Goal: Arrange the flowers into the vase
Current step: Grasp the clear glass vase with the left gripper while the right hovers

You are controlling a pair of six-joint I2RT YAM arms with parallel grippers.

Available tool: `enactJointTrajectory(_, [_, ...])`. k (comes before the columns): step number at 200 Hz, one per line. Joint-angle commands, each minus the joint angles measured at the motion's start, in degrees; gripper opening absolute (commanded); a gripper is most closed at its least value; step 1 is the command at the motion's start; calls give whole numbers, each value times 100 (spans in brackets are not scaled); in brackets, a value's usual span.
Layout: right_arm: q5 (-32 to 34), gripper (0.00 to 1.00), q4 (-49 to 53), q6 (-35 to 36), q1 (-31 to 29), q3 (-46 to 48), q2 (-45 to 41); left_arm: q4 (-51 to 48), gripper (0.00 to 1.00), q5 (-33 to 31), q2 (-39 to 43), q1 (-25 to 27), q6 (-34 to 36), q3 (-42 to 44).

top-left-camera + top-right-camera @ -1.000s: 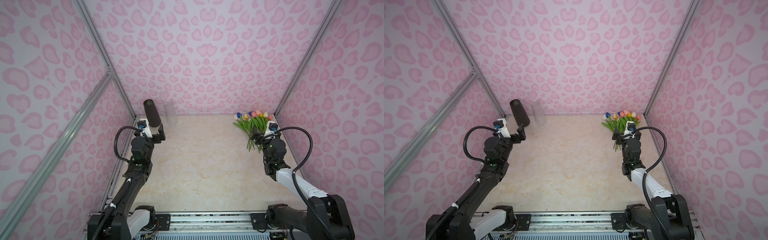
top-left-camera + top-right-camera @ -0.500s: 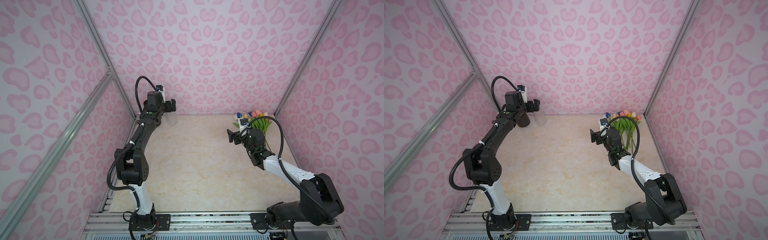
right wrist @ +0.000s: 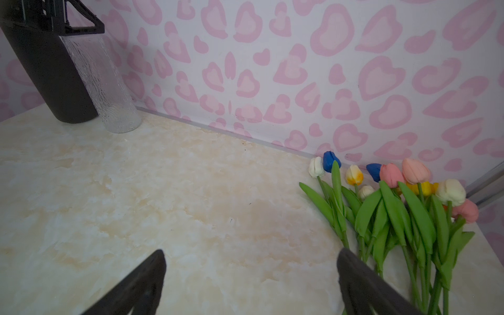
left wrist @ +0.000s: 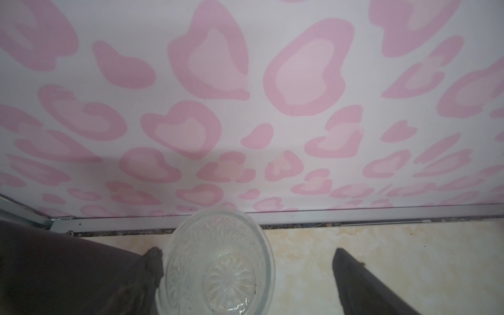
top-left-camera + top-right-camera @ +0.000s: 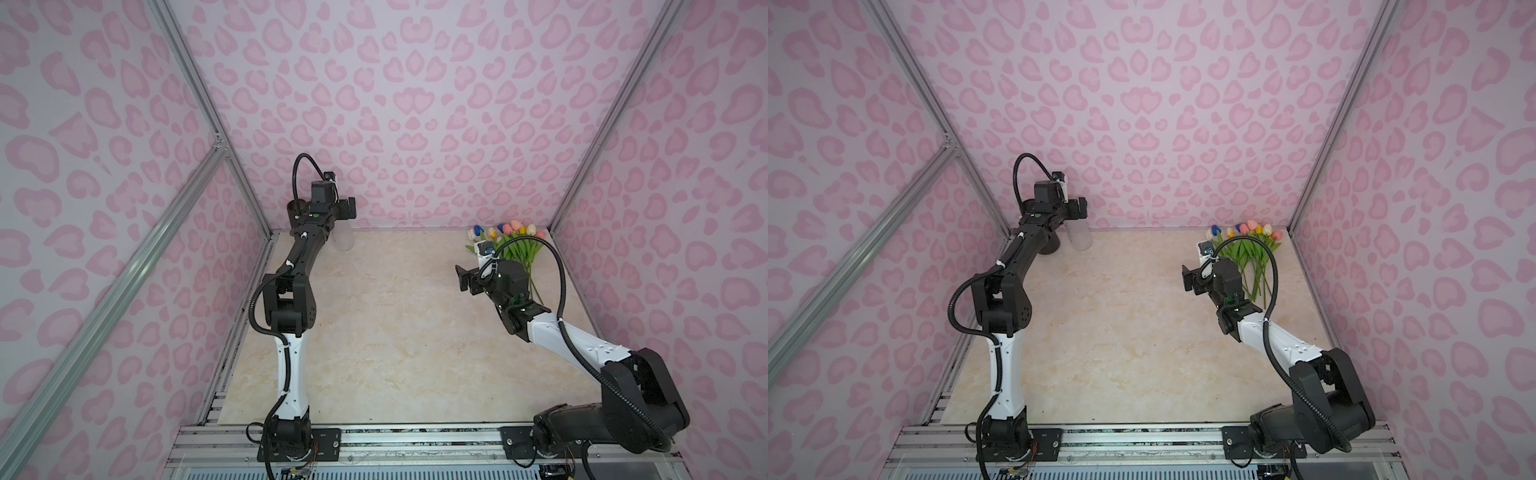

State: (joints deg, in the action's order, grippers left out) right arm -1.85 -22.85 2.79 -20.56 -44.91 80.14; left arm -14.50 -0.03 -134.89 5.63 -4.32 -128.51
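My left pincer point(image 4: 246, 255) is spread wide over the far left corner of the worktop point(image 5: 395, 332), and it holds nothing. The glass vase point(image 4: 218, 267) stands upright there, and I look down its open mouth to the patterned bottom. The vase sits between my left fingers, close against one finger point(image 4: 154, 261) and well apart from the other. I cannot tell whether that near finger touches the rim. A black vase point(image 3: 46, 71) stands upright just beside the glass one, on the side nearer the left edge. The right wrist view shows the two close together at the back wall.

My right pincer point(image 3: 251, 255) is also spread wide and empty, above bare worktop a little right of the middle. The flowers point(image 3: 395, 212) lie flat in a loose bunch in the far right corner. Their heads point to the back wall and their stems run toward the front edge. The heads are white, blue, cream, yellow and pink, with green leaves below. In both top views the right pincer point(image 5: 463, 279) sits just beside the stems, on the side toward the middle. None of the flowers point(image 5: 1250, 245) is in the glass vase point(image 5: 1080, 239).
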Motion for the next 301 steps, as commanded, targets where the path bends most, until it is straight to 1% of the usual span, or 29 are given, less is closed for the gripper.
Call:
enactJointTrajectory(1, [-136,97,-192,82,-4,-120,95,-222,98,-197,-196,0,-120,-49])
enactJointTrajectory(61, [-176,97,-141,90,-13,-192,177,-223,98,-139,-191,-3,-51,-46])
enactJointTrajectory(79, [-184,97,-150,49,-10,-170,206,-169,100,-120,-216,-17,-1,-43])
enactJointTrajectory(92, [-218,97,-184,5,-10,-164,225,-146,95,-65,-269,-43,-6,-43])
enactJointTrajectory(106, [-238,96,-202,-23,-27,-189,220,-128,85,-39,-317,-55,11,-43])
enactJointTrajectory(119, [-221,96,-211,-15,-55,-196,186,-87,82,-39,-370,-66,2,-43])
enactJointTrajectory(144, [-138,96,-215,29,-72,-194,58,-75,71,20,-388,-71,-7,-43])
enactJointTrajectory(154, [-78,96,-220,21,-76,-174,2,-79,63,55,-372,-71,-14,-34])
enactJointTrajectory(162, [-34,96,-227,20,-71,-159,-36,-66,59,63,-339,-71,-33,-2])
enactJointTrajectory(178, [16,95,-203,29,-72,-142,-113,-49,44,93,-264,-62,-59,76])
enactJointTrajectory(188, [65,95,-201,29,-78,-98,-179,-12,42,139,-188,-62,-52,182])
enactJointTrajectory(195, [110,95,-234,29,-74,-45,-241,41,38,132,-117,-54,-38,284])
enactJointTrajectory(198, [133,95,-254,21,-76,-24,-264,57,32,134,-92,-53,-38,331])
enactJointTrajectory(203, [161,95,-283,20,-78,12,-298,97,29,129,-42,-53,-22,402])
enactJointTrajectory(221, [366,95,-287,11,-71,121,-470,206,23,167,171,-28,0,695])
enactJointTrajectory(228, [458,94,-253,11,-64,138,-534,237,19,221,273,-12,5,819])
enactJointTrajectory(242, [602,94,-141,-3,-31,147,-657,344,18,379,565,49,59,1154])
enactJointTrajectory(255, [678,93,15,-118,65,110,-737,515,17,386,917,153,101,1613])
enactJointTrajectory(288, [474,92,194,-724,512,86,-806,1137,16,278,1992,571,270,3022])
enactJointTrajectory(301, [323,91,116,-948,692,127,-803,1333,10,245,2398,766,307,3535])
